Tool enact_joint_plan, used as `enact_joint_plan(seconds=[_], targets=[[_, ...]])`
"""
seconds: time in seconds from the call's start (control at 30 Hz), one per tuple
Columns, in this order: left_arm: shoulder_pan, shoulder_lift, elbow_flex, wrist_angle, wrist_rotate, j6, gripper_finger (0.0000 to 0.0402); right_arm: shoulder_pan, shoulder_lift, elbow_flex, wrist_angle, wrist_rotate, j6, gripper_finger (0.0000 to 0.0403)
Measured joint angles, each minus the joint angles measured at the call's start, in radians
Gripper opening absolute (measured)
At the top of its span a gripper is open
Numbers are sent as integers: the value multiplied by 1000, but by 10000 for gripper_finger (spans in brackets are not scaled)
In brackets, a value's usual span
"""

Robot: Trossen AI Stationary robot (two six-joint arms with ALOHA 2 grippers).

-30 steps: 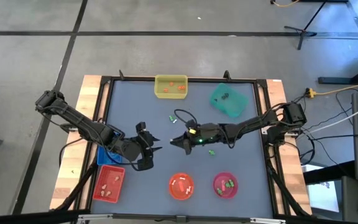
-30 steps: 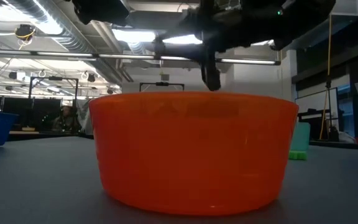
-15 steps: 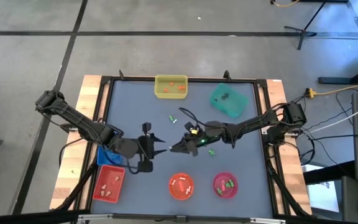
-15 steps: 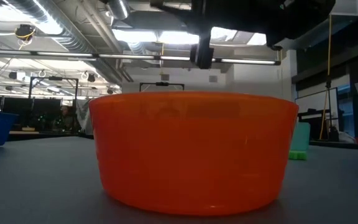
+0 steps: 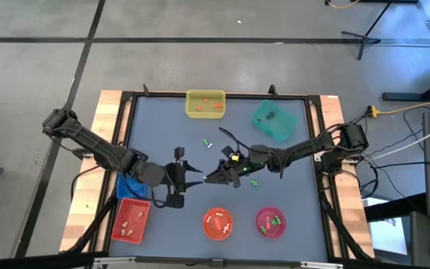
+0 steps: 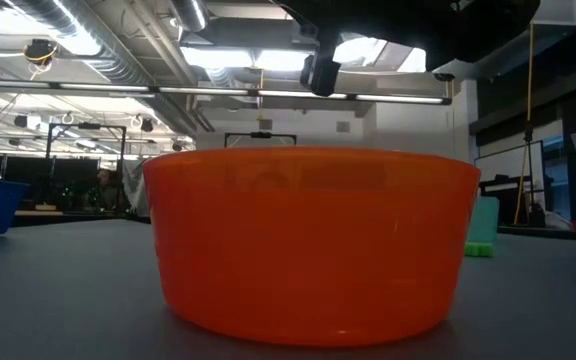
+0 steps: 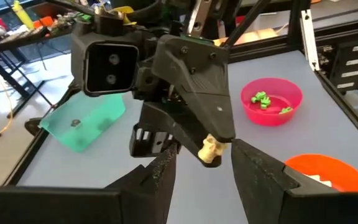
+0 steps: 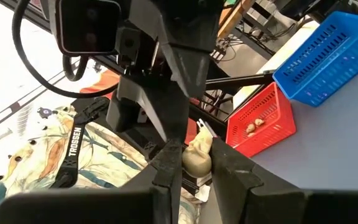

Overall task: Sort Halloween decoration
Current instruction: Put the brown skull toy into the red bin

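Observation:
The Halloween decoration in play is one small beige trinket (image 8: 197,157), also in the left wrist view (image 7: 209,150). It hangs above the table's middle, and my right gripper (image 5: 209,177) is shut on it. My left gripper (image 5: 194,178) faces it tip to tip. It is open, with its fingers (image 7: 163,171) on either side of the trinket and a gap showing on both sides. Loose green trinkets (image 5: 254,181) lie on the grey table. More pieces sit in the trays and bowls. My right gripper pinches the beige trinket's sides (image 8: 191,163) between its two fingertips, and the piece sticks out past their free ends. The fingers lie about level, coming from the table's right side. The trinket is lifted clear of the table.
A yellow tray (image 5: 205,104) and a teal tray (image 5: 274,119) stand at the far edge. A blue basket (image 5: 128,187) and a red basket (image 5: 131,221) stand at the near left. An orange bowl (image 5: 217,223) and a pink bowl (image 5: 270,222) sit near the front.
Both grippers have risen a little and turned their wrists. My left gripper has swung round to face the right one and closed the gap to it. My right gripper has turned a little and risen, carrying the beige trinket up.

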State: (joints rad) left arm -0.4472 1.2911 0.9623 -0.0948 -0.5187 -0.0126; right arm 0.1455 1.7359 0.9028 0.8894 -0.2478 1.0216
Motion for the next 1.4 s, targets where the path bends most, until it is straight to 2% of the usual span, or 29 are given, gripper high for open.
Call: enact_joint_plan(seconds=[0.3,0.63,0.77,0.87,1.4], targets=[[29,0,0,0,119,-4,143,0,0,0,-1,0,-6,72],[62,16,0,10,121,-3,183,1,0,0,-1,0,-6,72],[64,54,0,34,121,8,183,1,0,0,-1,1,-6,72],[61,73,0,47,121,71,183,1,0,0,-1,6,-6,72],[61,73,0,89,95,128,183,0,0,0,-2,38,-5,72]])
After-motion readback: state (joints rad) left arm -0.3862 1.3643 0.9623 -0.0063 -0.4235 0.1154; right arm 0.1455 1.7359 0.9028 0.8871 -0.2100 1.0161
